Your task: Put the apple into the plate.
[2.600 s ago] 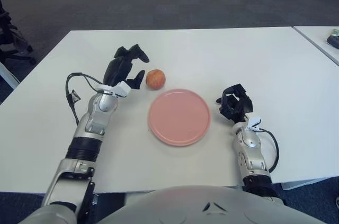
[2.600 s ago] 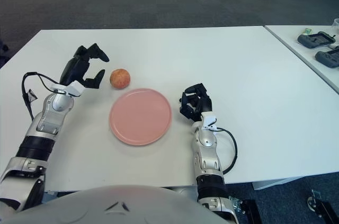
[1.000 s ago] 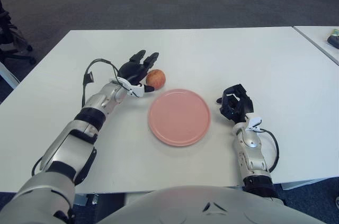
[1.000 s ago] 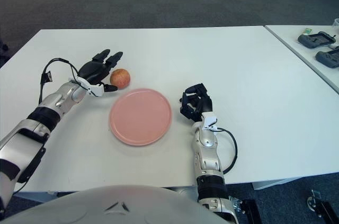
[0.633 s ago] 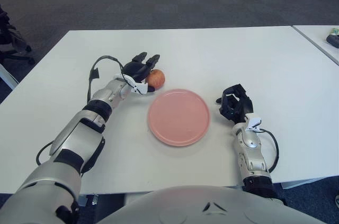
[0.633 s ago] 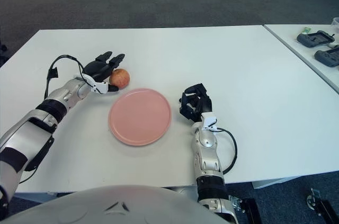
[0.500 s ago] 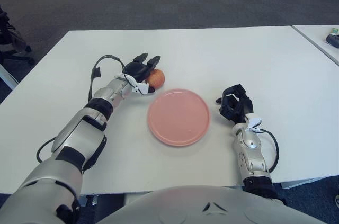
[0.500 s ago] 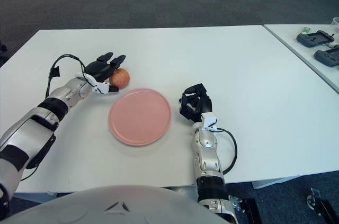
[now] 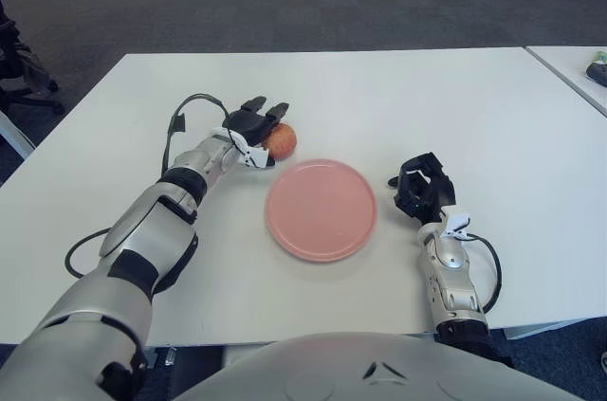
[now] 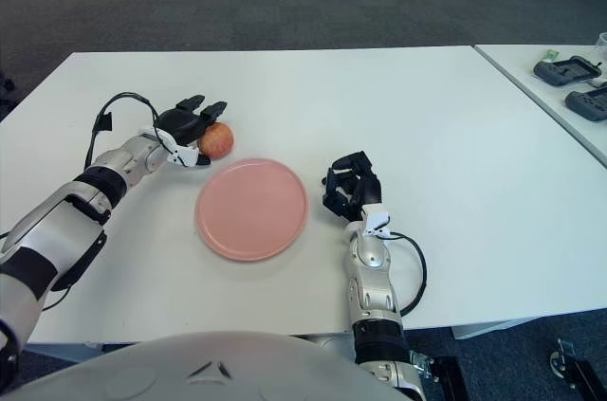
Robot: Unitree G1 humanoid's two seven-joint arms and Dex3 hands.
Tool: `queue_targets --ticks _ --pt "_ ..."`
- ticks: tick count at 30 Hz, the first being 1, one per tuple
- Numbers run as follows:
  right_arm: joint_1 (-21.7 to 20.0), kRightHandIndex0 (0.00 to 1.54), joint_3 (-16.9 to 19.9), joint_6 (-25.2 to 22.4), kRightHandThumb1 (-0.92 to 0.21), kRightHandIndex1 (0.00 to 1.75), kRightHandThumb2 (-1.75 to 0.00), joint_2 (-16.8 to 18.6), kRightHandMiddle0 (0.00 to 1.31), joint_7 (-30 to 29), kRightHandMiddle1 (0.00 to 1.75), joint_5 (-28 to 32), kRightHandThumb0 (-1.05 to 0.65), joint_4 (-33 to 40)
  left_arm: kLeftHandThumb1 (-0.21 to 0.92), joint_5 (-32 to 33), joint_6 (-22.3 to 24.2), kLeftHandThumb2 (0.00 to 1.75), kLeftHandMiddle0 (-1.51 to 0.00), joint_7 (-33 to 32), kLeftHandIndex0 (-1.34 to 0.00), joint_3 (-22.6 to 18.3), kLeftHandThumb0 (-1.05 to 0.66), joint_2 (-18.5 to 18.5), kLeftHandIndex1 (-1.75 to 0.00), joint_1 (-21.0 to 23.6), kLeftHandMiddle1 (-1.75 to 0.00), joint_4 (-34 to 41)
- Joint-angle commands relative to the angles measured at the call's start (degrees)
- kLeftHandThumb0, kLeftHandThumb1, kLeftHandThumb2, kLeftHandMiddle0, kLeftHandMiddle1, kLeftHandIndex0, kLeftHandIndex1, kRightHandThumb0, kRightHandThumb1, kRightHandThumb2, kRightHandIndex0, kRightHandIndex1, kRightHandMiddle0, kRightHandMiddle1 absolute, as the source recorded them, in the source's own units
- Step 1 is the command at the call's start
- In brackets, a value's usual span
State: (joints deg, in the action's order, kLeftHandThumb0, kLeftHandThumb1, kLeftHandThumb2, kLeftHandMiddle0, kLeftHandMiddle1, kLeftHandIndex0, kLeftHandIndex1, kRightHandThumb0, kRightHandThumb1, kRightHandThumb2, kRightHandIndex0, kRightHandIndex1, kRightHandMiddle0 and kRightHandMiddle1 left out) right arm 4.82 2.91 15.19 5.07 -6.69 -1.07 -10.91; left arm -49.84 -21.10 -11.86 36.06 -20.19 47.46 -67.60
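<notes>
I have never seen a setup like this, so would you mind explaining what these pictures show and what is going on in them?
Both pictures come from a stereo camera on a humanoid robot's head, looking down at a white table; they show one scene from slightly different spots. The metal arms belong to the robot. On the table lie a pink plate and an apple, just beyond the plate's left edge. The left hand is against the apple, its fingers spread around it but not yet closed, so nothing is held. The right hand, fingers curled, shows to the right of the plate.
</notes>
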Motion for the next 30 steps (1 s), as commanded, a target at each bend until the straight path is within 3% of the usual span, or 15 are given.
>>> queue_targets --ticks 1,18,30 --pt "0.6 0.62 0.0 -0.5 -0.57 1.33 -1.01 0.1 0.41 0.0 1.75 0.3 -0.40 -0.1 0.54 -0.4 0.1 0.82 0.00 0.5 -0.01 0.8 -0.95 0.5 -0.11 2.9 0.00 -0.8" --pt "0.7 0.63 0.2 0.5 -0.56 1.33 -1.02 0.0 0.42 0.2 1.75 0.5 -0.41 -0.6 0.59 -1.0 -2.6 0.78 0.00 1.0 0.00 3.5 -0.95 2.2 -0.24 5.7 0.00 -2.9" --pt "0.8 0.63 0.4 0.0 -0.57 1.34 -1.02 -0.1 0.41 0.1 1.75 0.6 -0.40 -0.7 0.65 -2.9 -2.4 0.76 0.00 2.7 0.00 7.1 -0.98 3.6 -0.24 8.1 0.00 -4.8"
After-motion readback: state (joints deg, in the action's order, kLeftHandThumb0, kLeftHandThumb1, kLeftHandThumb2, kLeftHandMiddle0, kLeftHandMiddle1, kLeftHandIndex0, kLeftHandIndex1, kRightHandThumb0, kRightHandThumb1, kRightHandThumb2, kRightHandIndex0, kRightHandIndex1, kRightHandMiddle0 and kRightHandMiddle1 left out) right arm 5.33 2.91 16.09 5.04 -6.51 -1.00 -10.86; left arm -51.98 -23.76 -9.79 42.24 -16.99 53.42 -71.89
